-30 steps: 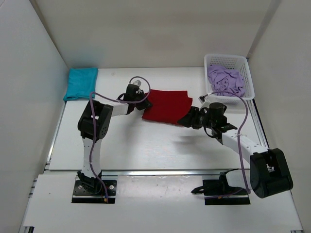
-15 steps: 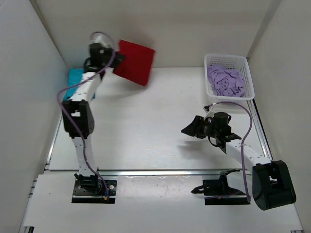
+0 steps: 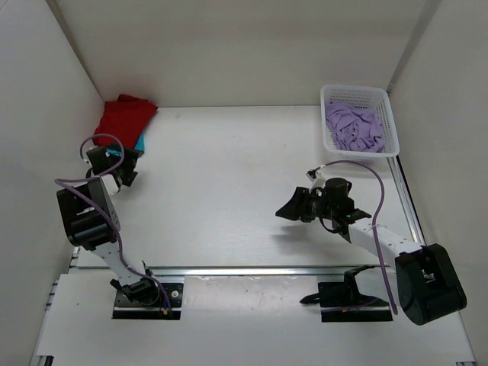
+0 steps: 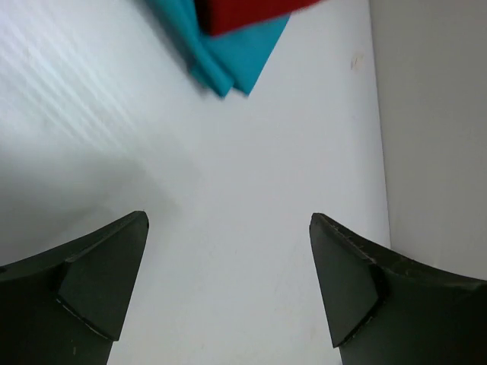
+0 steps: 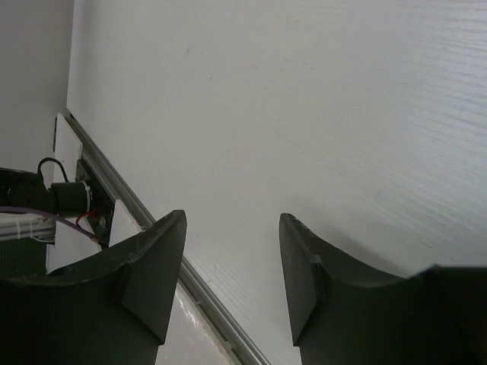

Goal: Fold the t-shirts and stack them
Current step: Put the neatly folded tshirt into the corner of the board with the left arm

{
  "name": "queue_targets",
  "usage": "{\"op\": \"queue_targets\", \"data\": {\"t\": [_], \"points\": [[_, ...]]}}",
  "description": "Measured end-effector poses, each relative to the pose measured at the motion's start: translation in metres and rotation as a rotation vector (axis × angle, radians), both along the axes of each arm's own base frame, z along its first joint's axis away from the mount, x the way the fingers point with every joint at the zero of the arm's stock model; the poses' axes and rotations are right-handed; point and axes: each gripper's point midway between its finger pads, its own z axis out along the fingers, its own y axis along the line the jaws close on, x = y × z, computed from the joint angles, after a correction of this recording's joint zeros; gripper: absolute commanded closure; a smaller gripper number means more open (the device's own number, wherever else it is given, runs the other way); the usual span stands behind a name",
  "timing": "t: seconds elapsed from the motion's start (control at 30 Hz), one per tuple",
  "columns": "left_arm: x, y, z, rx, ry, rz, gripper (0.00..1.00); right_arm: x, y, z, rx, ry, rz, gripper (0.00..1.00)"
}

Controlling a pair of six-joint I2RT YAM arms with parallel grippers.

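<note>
The dark red t-shirt (image 3: 124,117) lies folded in the back left corner on top of the teal t-shirt (image 3: 140,142), of which only an edge shows. In the left wrist view the teal shirt (image 4: 230,59) and the red shirt (image 4: 243,12) sit ahead at the top edge. My left gripper (image 3: 124,168) (image 4: 228,222) is open, empty and a little nearer than that stack. The lilac t-shirt (image 3: 354,126) lies crumpled in the white mesh basket (image 3: 389,114). My right gripper (image 3: 287,210) (image 5: 230,220) is open and empty over bare table at centre right.
The white side wall (image 4: 434,114) stands close on the left gripper's side. A metal rail (image 5: 194,285) runs along the table's near edge, with the left arm's base (image 5: 65,198) on the near side of it. The basket stands in the back right corner.
The left arm carried the red shirt from mid-table up and over to the back left corner, let it go onto the teal shirt and pulled back open. The right gripper drew back slightly.
</note>
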Motion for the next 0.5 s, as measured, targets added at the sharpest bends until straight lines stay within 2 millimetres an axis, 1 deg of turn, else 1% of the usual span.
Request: {"op": "queue_targets", "data": {"t": [0.03,0.07,0.1,0.13,0.17,0.23,0.27,0.3,0.33,0.4,0.43,0.5], "points": [[-0.008,-0.008,-0.005,-0.016,0.011,-0.003,0.01,0.000,0.001,0.001,0.002,-0.004,0.005,0.50],[-0.013,-0.015,-0.005,-0.026,0.011,-0.008,0.01,-0.001,0.003,0.001,0.003,-0.006,0.010,0.50],[-0.013,-0.021,0.000,-0.029,-0.006,-0.014,0.01,-0.002,0.005,0.001,0.005,-0.010,0.016,0.50],[-0.013,-0.027,0.008,-0.026,-0.031,-0.023,0.01,-0.002,0.006,0.002,0.006,-0.013,0.019,0.50],[-0.012,-0.035,0.018,-0.017,-0.062,-0.036,0.01,-0.003,0.007,0.001,0.005,-0.015,0.022,0.54],[-0.006,-0.065,0.043,0.015,-0.131,-0.099,0.01,-0.004,0.008,0.001,0.004,-0.017,0.024,0.66],[-0.002,-0.087,0.055,0.034,-0.167,-0.153,0.01,-0.003,0.008,0.001,0.002,-0.018,0.021,0.72],[0.000,-0.110,0.063,0.052,-0.191,-0.204,0.01,-0.002,0.008,0.001,-0.003,-0.020,0.012,0.84],[0.001,-0.137,0.069,0.071,-0.210,-0.265,0.01,0.001,0.007,0.001,-0.010,-0.022,0.000,0.93],[-0.004,-0.202,0.074,0.103,-0.233,-0.417,0.01,0.009,0.004,0.004,-0.031,-0.031,-0.029,1.00],[-0.011,-0.234,0.074,0.124,-0.239,-0.491,0.02,0.017,0.003,0.008,-0.044,-0.042,-0.049,1.00],[-0.033,-0.298,0.074,0.167,-0.255,-0.651,0.01,0.039,0.002,0.022,-0.064,-0.083,-0.096,1.00]]}}
